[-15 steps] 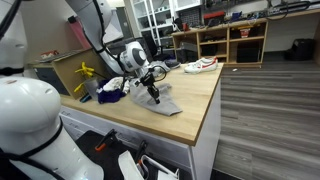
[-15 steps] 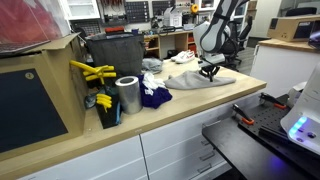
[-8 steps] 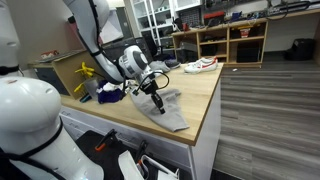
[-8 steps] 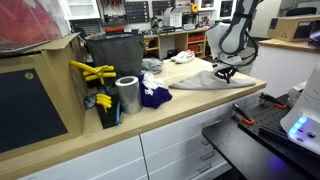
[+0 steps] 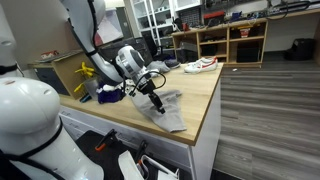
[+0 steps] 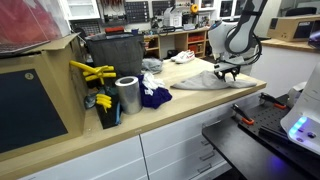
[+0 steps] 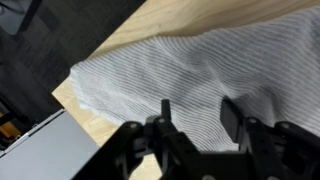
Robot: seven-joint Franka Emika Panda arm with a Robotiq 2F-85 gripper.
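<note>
A grey striped cloth (image 5: 168,110) (image 6: 203,80) lies spread on the wooden tabletop (image 5: 200,95), one end reaching close to the table's edge. My gripper (image 5: 154,99) (image 6: 229,72) hovers just over that end, pointing down. In the wrist view the cloth (image 7: 200,55) fills most of the picture and the gripper (image 7: 197,108) stands open above it, the two fingers apart with only the flat fabric showing between them. The table corner and the dark floor show at the upper left of that view.
A blue cloth (image 6: 155,95) lies crumpled beside a metal can (image 6: 127,95). Yellow tools (image 6: 90,72) and a dark bin (image 6: 115,55) stand behind them. A white shoe (image 5: 200,65) rests at the far end of the table. Shelving lines the back wall.
The gripper slid toward the table's edge, dragging the grey cloth's end with it. Its jaws, shut on the fabric before, now stand apart.
</note>
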